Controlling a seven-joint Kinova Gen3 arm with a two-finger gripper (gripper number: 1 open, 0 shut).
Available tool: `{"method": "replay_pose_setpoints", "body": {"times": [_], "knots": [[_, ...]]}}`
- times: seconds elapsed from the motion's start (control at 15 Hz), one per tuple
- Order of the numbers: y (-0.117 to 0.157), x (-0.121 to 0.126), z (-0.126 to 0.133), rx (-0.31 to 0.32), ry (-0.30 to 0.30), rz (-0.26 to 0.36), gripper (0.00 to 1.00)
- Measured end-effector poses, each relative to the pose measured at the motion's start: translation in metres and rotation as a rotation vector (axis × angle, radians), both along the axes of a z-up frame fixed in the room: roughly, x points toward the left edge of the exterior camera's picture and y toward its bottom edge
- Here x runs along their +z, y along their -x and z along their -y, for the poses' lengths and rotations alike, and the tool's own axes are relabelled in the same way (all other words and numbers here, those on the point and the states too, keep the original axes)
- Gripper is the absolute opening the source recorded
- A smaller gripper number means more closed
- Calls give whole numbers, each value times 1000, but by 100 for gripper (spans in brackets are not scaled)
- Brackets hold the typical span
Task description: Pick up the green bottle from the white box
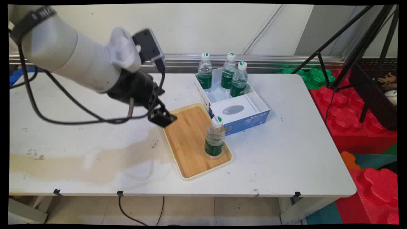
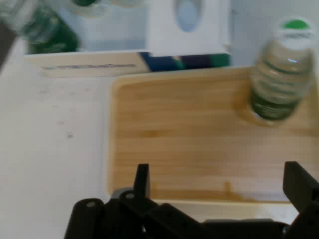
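Over the left edge of the wooden tray [image 1: 190, 140], my gripper [image 2: 219, 186] hangs with its two fingers [image 2: 142, 180] spread wide and nothing between them. From the hand camera I see both fingertips apart, one on each side of the picture, and the tray's light rim just under them. I judge it is well above the tray, though I cannot tell the height exactly.

One water bottle [image 1: 215, 137] with a white cap and a green label stands upright on the tray, near its right rim, well apart from the gripper. It is the closest thing to the gripper that could be held. The tray lies a little turned on the white table [image 1: 286, 152], with its far end just beside a white and blue box [image 1: 241, 116].

Behind that box there is an open white compartment, and three more bottles [image 1: 227, 76] of the same kind stand upright in it, close together. The walls probably keep them from tipping.

At the right, off the table, I see a black tripod [image 1: 359, 57] and red foam mats [image 1: 359, 127] on the floor.
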State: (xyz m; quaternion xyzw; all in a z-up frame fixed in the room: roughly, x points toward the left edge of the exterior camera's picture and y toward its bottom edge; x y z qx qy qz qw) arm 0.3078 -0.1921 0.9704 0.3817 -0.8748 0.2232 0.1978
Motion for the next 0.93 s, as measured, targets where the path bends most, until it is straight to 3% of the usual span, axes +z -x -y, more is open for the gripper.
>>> {"method": "replay_pose_setpoints", "body": {"times": [0.4,0.93], "knots": [[-17,12,34,112,48,0,100],[-30,3,115,192,82,-4,100]]}}
